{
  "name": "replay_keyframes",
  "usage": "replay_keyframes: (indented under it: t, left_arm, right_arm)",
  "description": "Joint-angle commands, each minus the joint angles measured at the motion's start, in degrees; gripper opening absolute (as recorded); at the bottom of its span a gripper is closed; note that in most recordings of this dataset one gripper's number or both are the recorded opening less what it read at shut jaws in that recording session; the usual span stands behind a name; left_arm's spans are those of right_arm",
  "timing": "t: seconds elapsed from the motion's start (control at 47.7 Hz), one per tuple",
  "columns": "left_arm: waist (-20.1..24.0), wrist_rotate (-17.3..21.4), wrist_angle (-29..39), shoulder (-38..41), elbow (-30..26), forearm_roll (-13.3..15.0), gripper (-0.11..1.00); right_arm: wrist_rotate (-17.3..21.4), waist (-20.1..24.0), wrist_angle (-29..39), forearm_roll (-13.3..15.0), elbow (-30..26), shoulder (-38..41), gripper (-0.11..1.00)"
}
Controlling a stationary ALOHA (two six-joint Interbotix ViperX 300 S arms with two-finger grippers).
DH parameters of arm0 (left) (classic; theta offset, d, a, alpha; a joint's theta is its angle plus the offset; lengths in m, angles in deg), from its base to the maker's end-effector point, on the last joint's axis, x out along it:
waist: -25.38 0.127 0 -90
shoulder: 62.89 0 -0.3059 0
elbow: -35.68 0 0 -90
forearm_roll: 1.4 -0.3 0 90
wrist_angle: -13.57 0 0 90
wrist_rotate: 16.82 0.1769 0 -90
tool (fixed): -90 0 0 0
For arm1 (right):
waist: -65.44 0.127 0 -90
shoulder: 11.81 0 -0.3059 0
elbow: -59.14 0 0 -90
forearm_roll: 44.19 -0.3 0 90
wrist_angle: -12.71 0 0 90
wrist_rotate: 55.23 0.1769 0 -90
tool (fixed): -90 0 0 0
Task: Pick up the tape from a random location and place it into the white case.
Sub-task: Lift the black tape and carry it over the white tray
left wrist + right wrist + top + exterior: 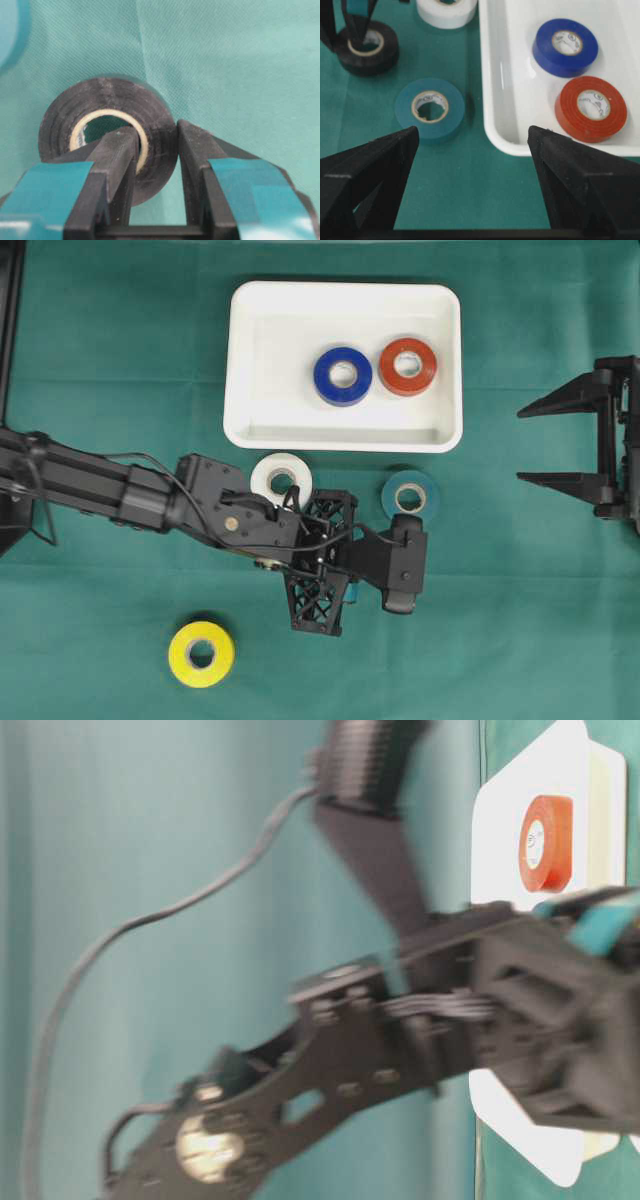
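The left claw (155, 150) is pinched tight on the black tape (107, 135). One finger (117, 160) sits inside the hole of the roll. The other finger (195, 160) presses on the outside. The roll's wall is squeezed between them. The black tape is roughly flat, at or just above the green tabletop (225, 60).

From above, the left arm (150, 495) reaches in from the left side and covers the black tape. A yellow tape (201, 653) lies flat on the tabletop, near the arm and well apart from the other rolls. A white tape (281, 478) lies just past the arm, and part of it is hidden. A teal tape (410, 496) lies flat next to the arm's wrist.

The right claw (472, 150) is spread wide and holds nothing. It waits at the right side, away from all the rolls.

Farther back sits the white case (270, 340). A blue tape (343, 375) and a red tape (407, 366) lie flat inside it, side by side and nearly touching. The white tape and the teal tape lie just outside its near rim.

The low side view is blurry. It shows mostly the dark arm, with the red tape and the case behind it.
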Motion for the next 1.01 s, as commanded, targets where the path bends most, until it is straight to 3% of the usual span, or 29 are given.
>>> replay_keyframes:
  t: [0.0,0.461,0.734,0.986]
  left_arm:
    - [-0.18,0.09,0.97,-4.48,-1.41,-0.18,0.19]
    - [0.0,0.18,6.42,-13.54,-3.52,-0.35,0.19]
    - [0.09,3.6,12.66,-15.91,-8.0,-0.35,0.19]
    - [0.09,3.78,14.68,-19.16,-9.58,-0.35,0.19]
  right_arm:
    - [-0.09,0.18,-0.62,0.0,-0.97,0.26,0.84]
    - [-0.09,0.18,-0.7,0.0,-0.97,0.26,0.84]
    - [-0.09,0.18,-0.62,0.0,-0.97,0.26,0.84]
    - [-0.09,0.18,-0.62,-0.09,-0.97,0.26,0.84]
